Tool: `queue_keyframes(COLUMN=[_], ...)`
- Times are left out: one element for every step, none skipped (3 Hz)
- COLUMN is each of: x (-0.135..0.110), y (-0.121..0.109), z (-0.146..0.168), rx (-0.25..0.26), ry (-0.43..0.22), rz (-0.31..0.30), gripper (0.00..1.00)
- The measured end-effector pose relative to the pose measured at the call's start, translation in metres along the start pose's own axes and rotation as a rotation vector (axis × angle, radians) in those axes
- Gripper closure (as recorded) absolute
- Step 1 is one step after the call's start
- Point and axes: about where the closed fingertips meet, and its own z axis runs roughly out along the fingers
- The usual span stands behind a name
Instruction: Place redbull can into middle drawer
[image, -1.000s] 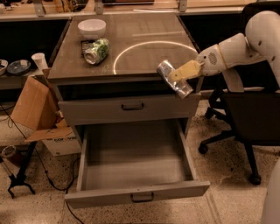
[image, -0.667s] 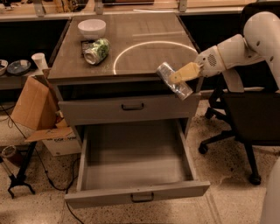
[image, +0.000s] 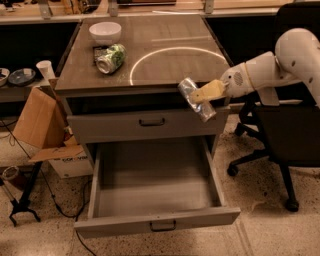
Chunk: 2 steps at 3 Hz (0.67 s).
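1. Pincer: my pincer (image: 199, 95) is at the front right corner of the desk (image: 165, 65), in front of the edge of its brown wooden top. Its tan fingers (image: 211, 90) are clenched on the slim shiny silver redbull can (image: 204, 110), gripping it around mid-body.

2. Can position: the can is off every surface, carried in the air. In the camera view it overlaps the right end of the upper grey drawer front (image: 125, 125), which is closed.

3. Can orientation: the long axis is tilted. One end points up and to the left, toward the desk edge; the other points down and to the right. I cannot tell which end is the top.

4. Middle drawer: the wide grey metal middle drawer (image: 150, 192) is pulled fully out below the upper front. Its small dark bar handle faces the camera. The can is above and to the right of its opening, well apart from it.

5. Desk top: a green-and-white can (image: 111, 57) lies on its side near a white bowl (image: 105, 32) at the rear left, well apart from my pincer.
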Motion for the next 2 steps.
queue_keyframes(x=[0.048,0.118], y=[-0.015,-0.028], z=[-0.005,0.005], rx=[0.062,0.083], ry=[-0.043,-0.024], rz=[0.113,0.222], gripper=[1.00,1.00])
